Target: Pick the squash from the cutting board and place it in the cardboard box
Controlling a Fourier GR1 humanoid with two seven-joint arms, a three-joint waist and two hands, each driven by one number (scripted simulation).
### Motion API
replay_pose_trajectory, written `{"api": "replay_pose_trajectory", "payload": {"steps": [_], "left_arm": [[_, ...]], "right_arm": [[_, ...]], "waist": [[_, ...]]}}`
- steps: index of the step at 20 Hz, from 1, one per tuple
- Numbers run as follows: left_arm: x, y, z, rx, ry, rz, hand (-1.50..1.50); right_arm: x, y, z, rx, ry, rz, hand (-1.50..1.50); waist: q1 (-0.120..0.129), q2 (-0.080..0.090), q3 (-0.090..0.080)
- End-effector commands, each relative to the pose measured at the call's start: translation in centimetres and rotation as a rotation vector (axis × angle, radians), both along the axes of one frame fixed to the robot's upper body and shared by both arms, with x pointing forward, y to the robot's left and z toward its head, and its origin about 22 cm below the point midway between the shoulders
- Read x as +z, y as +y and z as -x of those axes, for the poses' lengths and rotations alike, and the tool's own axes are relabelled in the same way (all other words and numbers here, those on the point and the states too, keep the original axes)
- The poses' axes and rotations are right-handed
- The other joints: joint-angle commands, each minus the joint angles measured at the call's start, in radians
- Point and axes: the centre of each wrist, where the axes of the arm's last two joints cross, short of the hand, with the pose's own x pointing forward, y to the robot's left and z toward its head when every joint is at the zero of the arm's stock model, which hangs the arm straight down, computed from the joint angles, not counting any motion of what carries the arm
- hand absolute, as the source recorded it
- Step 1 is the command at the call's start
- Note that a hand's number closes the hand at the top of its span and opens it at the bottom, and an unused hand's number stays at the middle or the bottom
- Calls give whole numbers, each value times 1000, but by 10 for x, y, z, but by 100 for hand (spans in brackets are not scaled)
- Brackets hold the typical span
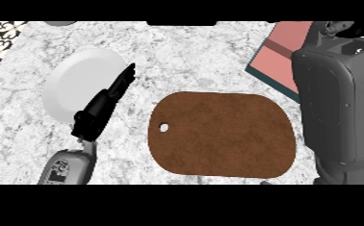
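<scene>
**Right forearm hid the box; no squash in sight**

The brown cutting board (222,134) lay bare on the marbled desk (199,52), and the squash could not be found anywhere in view. The right forearm (331,109) rose along the right edge, covering much of the pink-lined cardboard box (274,56), which the frame also cut off. The right robot hand (340,29) was only partly visible near the top, so whether it was clenched or grasping anything could not be told. The left robot hand (105,106) rested released, fingers straight, overlapping the white plate (74,83).
</scene>
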Motion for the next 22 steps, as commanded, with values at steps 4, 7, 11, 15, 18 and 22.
{"api": "replay_pose_trajectory", "payload": {"steps": [4,7,11,15,18,22], "left_arm": [[-1,3,6,15,4,-11,0],[-5,1,4,4,6,-6,0],[12,-3,-9,-9,-6,-3,0],[12,5,6,-5,-8,-5,0],[7,-9,-1,-23,12,1,0],[-5,-4,11,-14,-9,-3,0]], "right_arm": [[6,-58,-26,-97,17,23,150],[-22,-54,-47,-99,71,40,150],[-56,-71,-72,-108,122,65,150],[-93,-63,-71,-119,150,39,150],[-95,-78,-87,-126,173,-65,150],[-120,-107,-89,-158,159,-280,-150]], "waist": [[0,-1,0],[3,1,0],[11,6,0],[5,0,0],[10,4,1],[23,7,1]]}}
